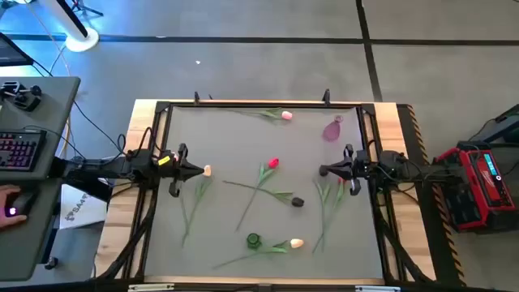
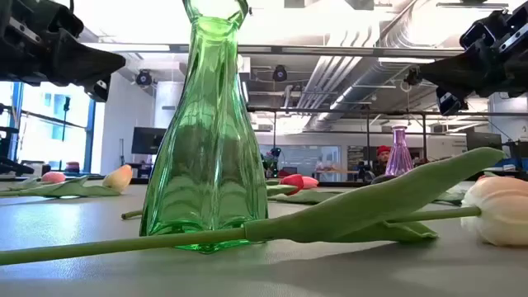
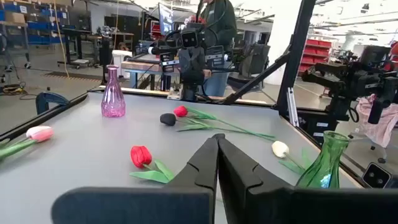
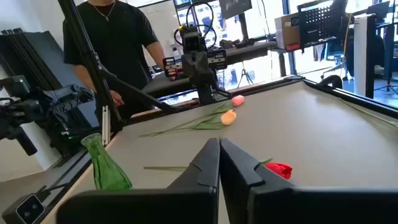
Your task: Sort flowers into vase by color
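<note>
Both arms hang over the grey bench [image 1: 243, 134], one at each side, facing each other. The left gripper [image 1: 199, 170] sits at the left edge with its jaws closed on nothing, and the right gripper [image 1: 323, 171] sits at the right edge, jaws also closed and empty.

The flowers lie flat and scattered across the bench. A pink tulip [image 1: 286, 116] lies along the far edge, its stem running crosswise and its head pointing right. A red tulip [image 1: 272, 163] lies near the middle, its long axis diagonal from near-left up to the head at far-right. A near-black tulip [image 1: 298, 202] crosses that stem, its own stem running leftward from the head. A cream tulip [image 1: 297, 242] lies near the front edge, stem stretching left, head pointing right; the green vase [image 1: 253, 240] stands upright just beside its stem. Another cream tulip [image 1: 207, 170] lies just beside the left gripper, its stem trailing towards the front edge. Under the right gripper, further stems [image 1: 328, 207] run roughly front to back, with a red head [image 1: 353, 186] showing beside the arm.

A pink vase [image 1: 332, 130] stands upright near the far-right corner.
</note>
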